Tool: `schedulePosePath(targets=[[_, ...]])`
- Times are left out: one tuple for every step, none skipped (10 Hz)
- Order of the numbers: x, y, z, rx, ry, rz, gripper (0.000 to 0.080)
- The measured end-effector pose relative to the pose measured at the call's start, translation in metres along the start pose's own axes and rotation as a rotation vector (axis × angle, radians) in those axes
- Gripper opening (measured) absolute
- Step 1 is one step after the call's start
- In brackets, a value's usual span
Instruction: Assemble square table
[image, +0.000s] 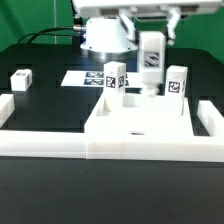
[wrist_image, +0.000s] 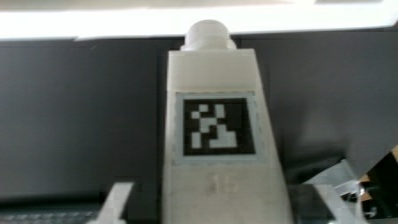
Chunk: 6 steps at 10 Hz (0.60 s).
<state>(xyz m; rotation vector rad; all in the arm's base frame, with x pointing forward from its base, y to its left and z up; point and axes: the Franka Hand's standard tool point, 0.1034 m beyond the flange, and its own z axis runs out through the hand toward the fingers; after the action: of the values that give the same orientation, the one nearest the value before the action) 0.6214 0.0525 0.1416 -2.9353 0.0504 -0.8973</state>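
Assembly looked partway through, as far as the views allowed a judgement. The square tabletop slab (image: 140, 128) lay flat on the black worktop (image: 50, 112) at the near side, its near edge apparently up against the low border wall (image: 45, 143). Two legs stood upright at the slab's far edge, the far-left leg (image: 115, 80) at one corner and the far-right leg (image: 177, 82) at the other. Whether they were screwed home or merely standing there could not be told.

The held leg (image: 150, 55) hung upright in the jaws, which were clenched on its upper part. Its lower tip was just above the slab's far edge, between the two standing legs. In the wrist view the held leg (wrist_image: 217, 110) filled the middle, its tag facing the camera and its narrow stub (wrist_image: 210, 35) pointing toward the white slab.

The loose leg (image: 20, 78) sat at the far left, well apart from the slab. The marker board (image: 82, 77) lay flat beyond the slab.

By my reckoning the work left was to seat and twist in the held leg, fetch and fit the loose leg, and make sure the two standing legs were tight
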Motion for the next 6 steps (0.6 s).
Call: schedulePosePath(targets=[[-0.002, -0.019, 0.01, 0.02, -0.003, 0.014, 0.0291], [-0.003, -0.027, 0.017, 0.026, -0.005, 0.015, 0.0291], [-0.007, -0.028, 0.024, 0.027, -0.013, 0.015, 0.0291], [-0.011, -0.03, 0.028, 0.029, -0.023, 0.014, 0.0291], [-0.013, -0.031, 0.029, 0.03, -0.027, 0.012, 0.0291], [-0.016, -0.03, 0.027, 0.03, -0.038, 0.016, 0.0291]])
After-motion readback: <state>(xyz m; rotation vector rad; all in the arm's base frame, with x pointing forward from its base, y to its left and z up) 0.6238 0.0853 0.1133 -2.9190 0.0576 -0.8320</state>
